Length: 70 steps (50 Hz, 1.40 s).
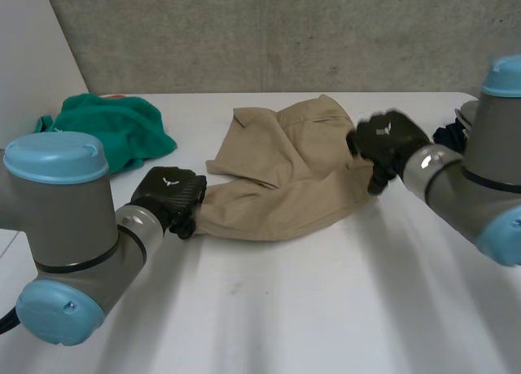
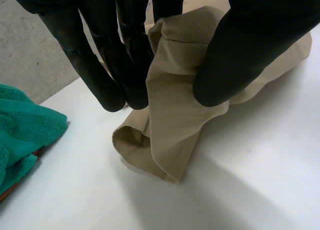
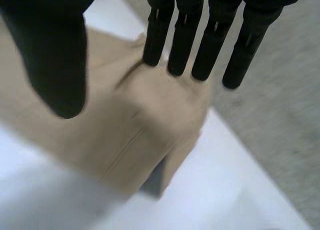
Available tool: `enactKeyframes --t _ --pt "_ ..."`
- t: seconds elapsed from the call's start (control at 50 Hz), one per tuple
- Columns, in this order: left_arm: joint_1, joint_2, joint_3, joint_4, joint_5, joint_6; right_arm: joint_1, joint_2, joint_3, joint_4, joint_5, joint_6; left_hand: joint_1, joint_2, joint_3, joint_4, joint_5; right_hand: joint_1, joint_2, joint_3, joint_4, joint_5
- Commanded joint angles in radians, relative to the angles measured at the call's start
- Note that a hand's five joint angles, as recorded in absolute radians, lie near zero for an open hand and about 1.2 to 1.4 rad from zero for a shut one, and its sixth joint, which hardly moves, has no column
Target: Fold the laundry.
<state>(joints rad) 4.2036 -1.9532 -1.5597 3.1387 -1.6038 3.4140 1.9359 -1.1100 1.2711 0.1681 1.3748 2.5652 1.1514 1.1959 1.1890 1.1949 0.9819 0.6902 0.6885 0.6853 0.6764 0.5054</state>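
Far left corner of the table [image 1: 326, 309]: green cloth [image 1: 114, 129] in a loose heap, close to the robot's work and partly hidden by the left arm. Grey concrete wall [image 1: 244, 32] runs behind the far edge.

Left hand [image 1: 167, 196] sits at the near left corner of the tan garment [image 1: 285, 178]. In the left wrist view a fold of that corner stands up between the fingers [image 2: 112, 74] and the thumb [image 2: 245, 54], pinched from both sides. The rest of the corner droops onto the table below. The green cloth lies beside the hand, not touching it.

The tan garment is mid-table, crumpled and partly doubled over, with one flap turned up toward the far edge.

Right hand [image 1: 387, 142] is at the garment's right edge. In the right wrist view its fingers [image 3: 182, 44] are straight and the thumb [image 3: 52, 54] is spread wide, with the cloth under the palm and nothing pinched. Cannot tell whether the fingertips touch the cloth.

Far right edge, behind the right arm: a small dark object [image 1: 450, 135], mostly hidden by the arm, so it cannot be made out.
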Motion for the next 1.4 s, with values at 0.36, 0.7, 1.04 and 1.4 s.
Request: enactKeyframes --t 0.36,0.7,1.04,1.4 --pt "0.009 -0.049 0.098 -0.019 -0.005 -0.010 -0.058 0.346 -0.002 -0.377 -0.114 -0.120 0.245 0.200 0.207 0.201 0.240 -0.072 -0.071 -0.067 -0.059 -0.062" --pt "0.024 -0.105 0.176 -0.055 -0.008 -0.012 -0.018 0.496 -0.165 -0.479 -0.109 -0.109 0.245 0.200 0.207 0.201 0.240 0.174 0.176 0.179 0.188 0.184" --pt "0.049 -0.001 0.225 -0.101 0.004 -0.075 -0.090 0.084 -0.122 -0.270 -0.128 0.102 0.245 0.200 0.207 0.201 0.240 0.706 0.708 0.711 0.720 0.716" --pt "0.042 0.099 0.211 -0.126 0.062 -0.142 -0.183 0.036 -0.452 0.544 -0.172 0.090 0.245 0.200 0.207 0.201 0.240 0.706 0.708 0.711 0.720 0.716"
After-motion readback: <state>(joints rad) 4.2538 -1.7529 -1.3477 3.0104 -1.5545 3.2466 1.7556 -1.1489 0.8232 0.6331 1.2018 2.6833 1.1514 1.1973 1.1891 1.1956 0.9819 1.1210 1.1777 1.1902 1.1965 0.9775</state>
